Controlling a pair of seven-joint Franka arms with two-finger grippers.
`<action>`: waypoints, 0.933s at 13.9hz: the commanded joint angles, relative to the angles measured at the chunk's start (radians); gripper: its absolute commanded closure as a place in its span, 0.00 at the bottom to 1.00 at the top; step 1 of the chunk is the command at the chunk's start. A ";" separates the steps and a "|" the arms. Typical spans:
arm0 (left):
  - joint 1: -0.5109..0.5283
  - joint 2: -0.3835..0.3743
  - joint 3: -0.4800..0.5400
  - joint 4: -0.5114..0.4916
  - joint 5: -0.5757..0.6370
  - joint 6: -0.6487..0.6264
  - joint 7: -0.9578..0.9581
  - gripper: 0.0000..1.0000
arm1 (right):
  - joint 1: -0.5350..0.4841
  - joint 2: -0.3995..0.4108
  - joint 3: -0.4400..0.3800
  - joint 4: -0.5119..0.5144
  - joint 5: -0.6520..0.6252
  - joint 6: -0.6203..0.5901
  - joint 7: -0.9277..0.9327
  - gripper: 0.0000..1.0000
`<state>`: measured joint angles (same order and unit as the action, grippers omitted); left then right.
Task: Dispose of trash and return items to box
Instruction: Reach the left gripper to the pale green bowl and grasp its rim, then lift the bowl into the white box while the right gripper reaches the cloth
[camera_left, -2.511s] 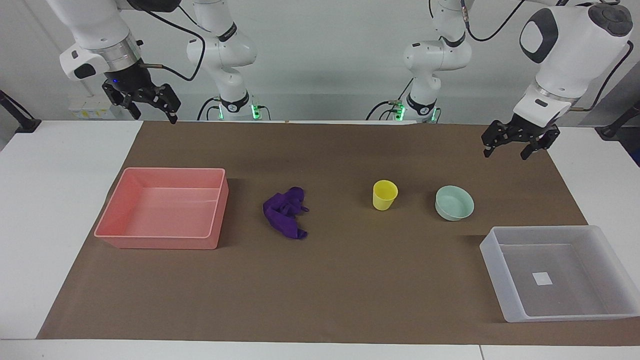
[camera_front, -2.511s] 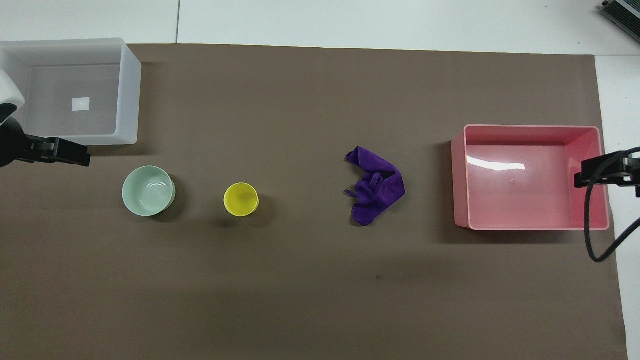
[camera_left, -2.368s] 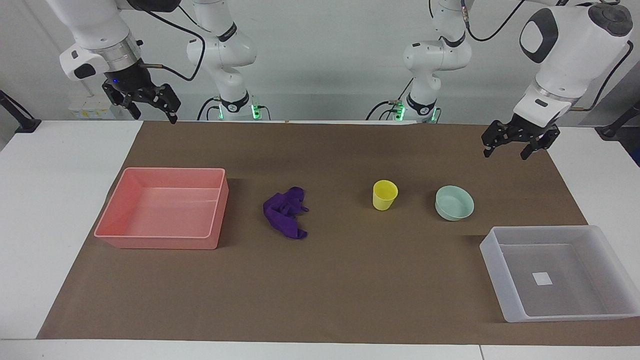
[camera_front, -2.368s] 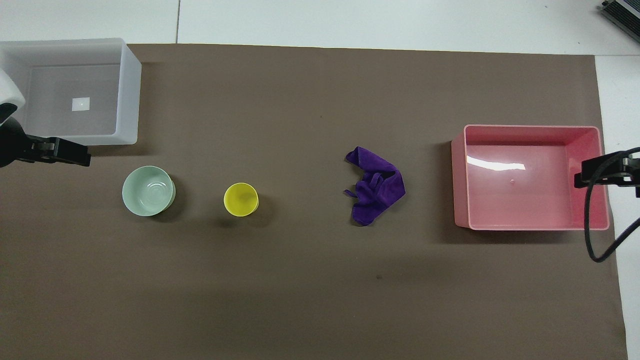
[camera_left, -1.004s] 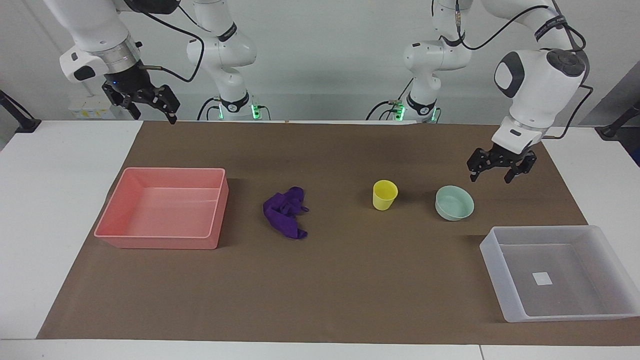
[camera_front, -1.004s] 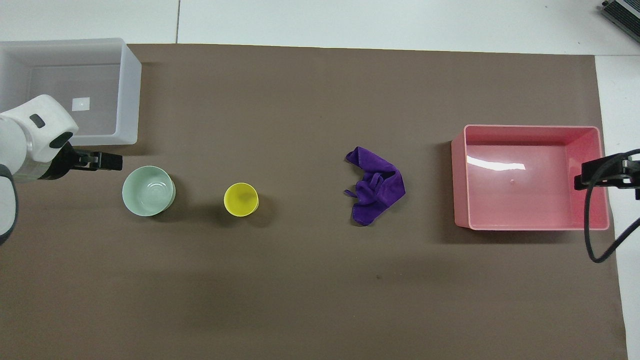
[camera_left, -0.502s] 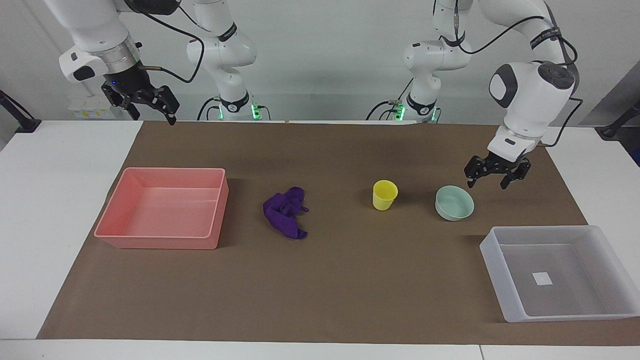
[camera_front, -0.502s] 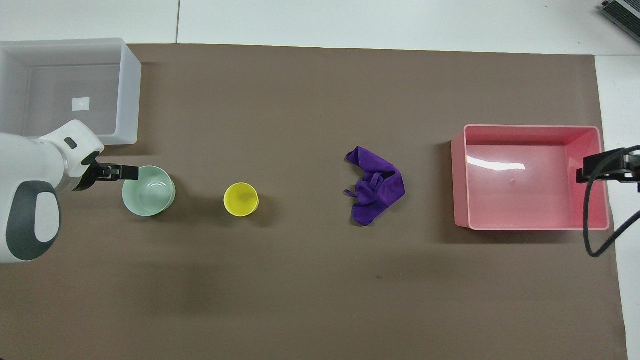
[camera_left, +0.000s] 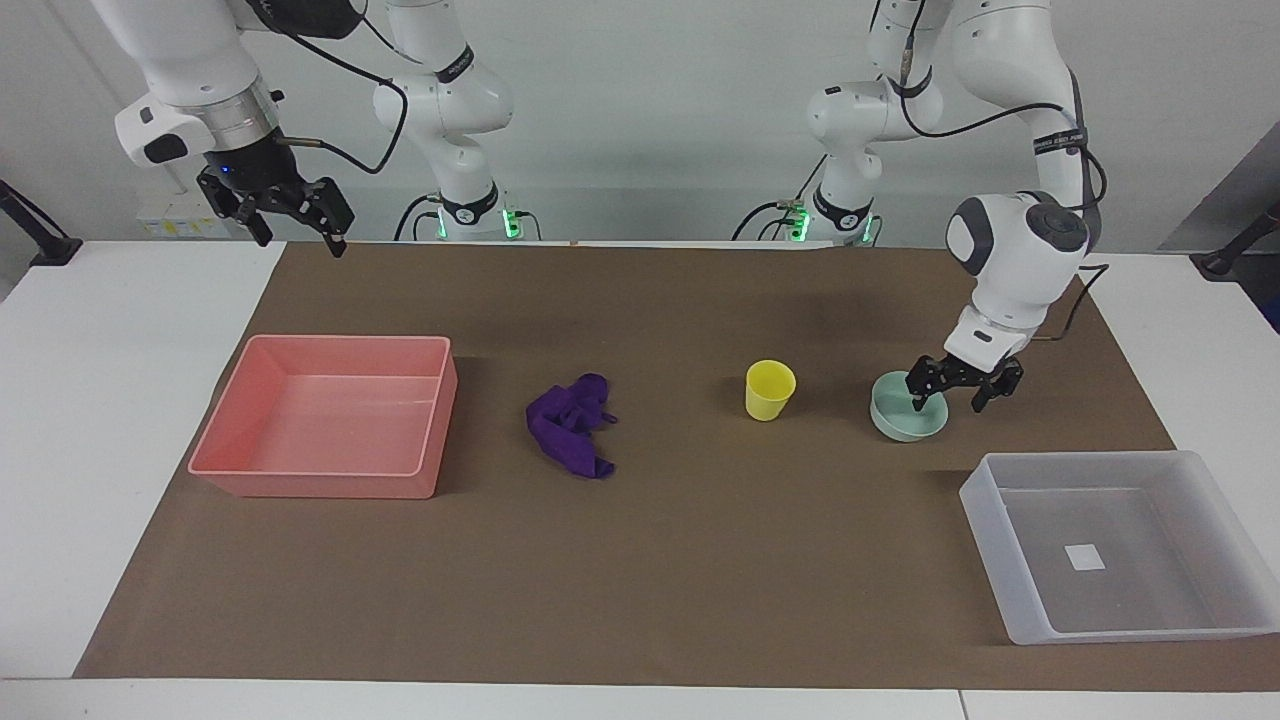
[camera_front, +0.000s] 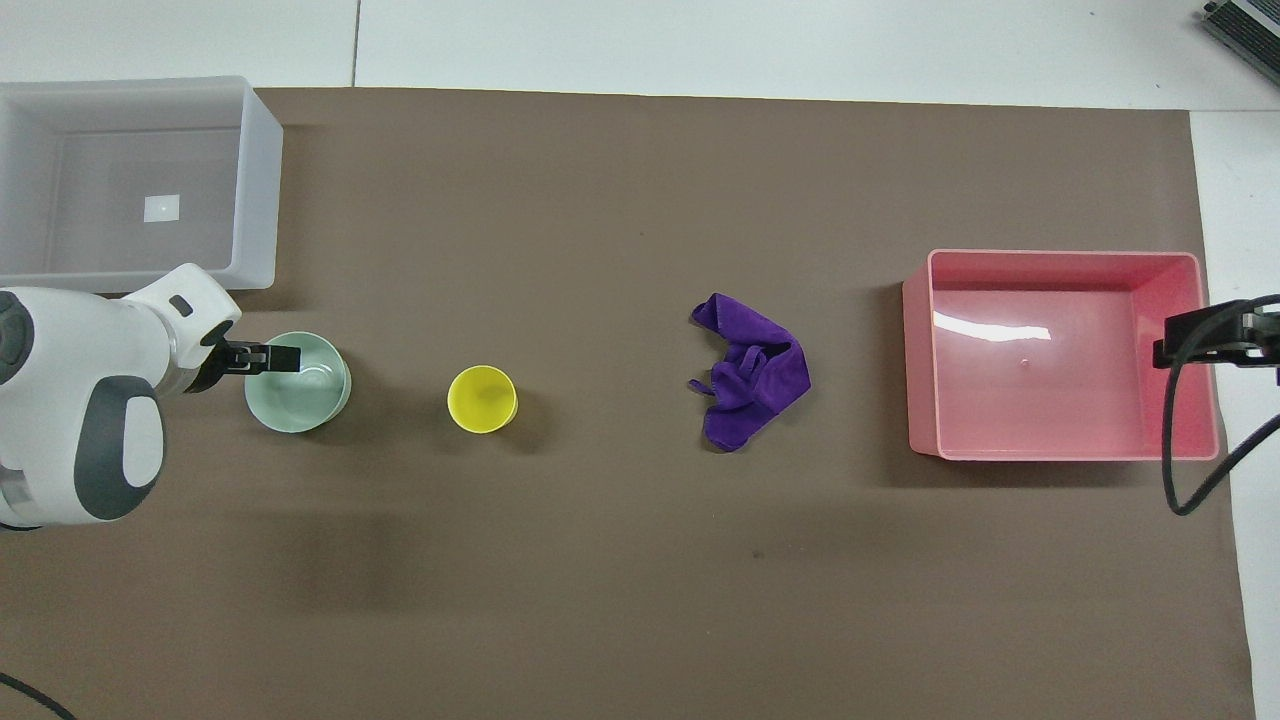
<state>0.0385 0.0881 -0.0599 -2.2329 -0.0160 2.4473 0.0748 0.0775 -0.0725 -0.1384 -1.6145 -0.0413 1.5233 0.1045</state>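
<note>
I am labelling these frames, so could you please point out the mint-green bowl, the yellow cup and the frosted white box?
mint-green bowl (camera_left: 900, 424), facing view, on its outer wall.
yellow cup (camera_left: 769, 397), facing view, on its side wall.
frosted white box (camera_front: 259, 190), overhead view, on its side wall.

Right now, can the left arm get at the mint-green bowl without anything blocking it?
Probably yes. The left gripper is open, straddling the rim of the mint-green bowl, one finger inside. The yellow cup stands apart from it.

- White table (camera_left: 120, 420) carried a brown mat (camera_left: 640, 560) over most of its top.
- Plain pale wall (camera_left: 650, 110) stood at the far edge; light was even.
</note>
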 joint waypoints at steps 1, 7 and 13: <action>0.011 0.028 -0.006 -0.028 0.018 0.051 0.002 0.00 | 0.002 -0.035 0.002 -0.044 -0.020 0.031 -0.031 0.00; 0.017 0.033 -0.008 -0.033 0.019 0.036 0.003 1.00 | 0.071 -0.033 0.010 -0.154 0.012 0.202 -0.005 0.00; 0.015 0.007 -0.008 0.019 0.019 -0.054 0.013 1.00 | 0.191 0.091 0.010 -0.209 0.024 0.450 0.093 0.00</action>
<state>0.0435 0.1277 -0.0619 -2.2380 -0.0160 2.4563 0.0802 0.2534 -0.0302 -0.1269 -1.8032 -0.0353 1.8964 0.1791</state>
